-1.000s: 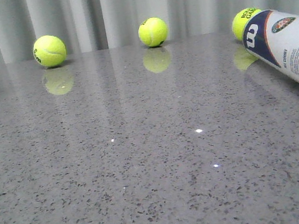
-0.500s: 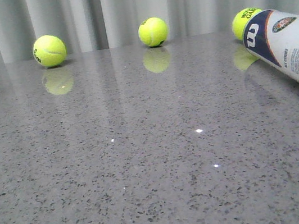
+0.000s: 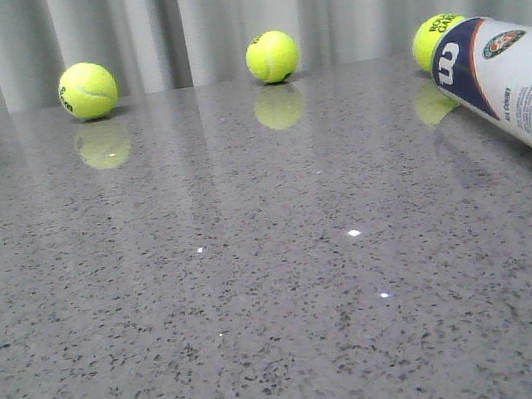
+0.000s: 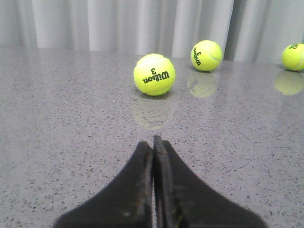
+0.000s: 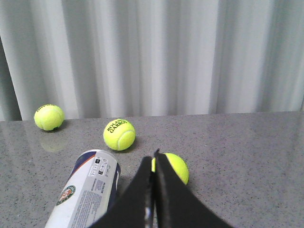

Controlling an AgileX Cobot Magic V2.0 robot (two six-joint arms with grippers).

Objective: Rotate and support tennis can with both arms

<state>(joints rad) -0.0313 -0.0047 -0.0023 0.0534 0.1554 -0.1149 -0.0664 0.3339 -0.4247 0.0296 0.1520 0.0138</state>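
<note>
Your tennis can (image 3: 516, 86) is lying tilted on the granite table (image 3: 260, 291), touching a Roland Garros ball (image 3: 433, 39). Left gripper (image 4: 153, 142) and right gripper (image 5: 154, 159) are both pinched closed, holding nothing.

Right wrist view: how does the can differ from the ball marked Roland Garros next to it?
The can is a white cylinder lying on its side; the ball is a yellow-green sphere. The can is much longer and runs out of frame; the ball shows whole. Both rest on the grey table, untouched.

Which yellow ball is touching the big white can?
The ball printed "Roland Garros", peeking out behind the tennis can. The other balls sit apart.
</note>
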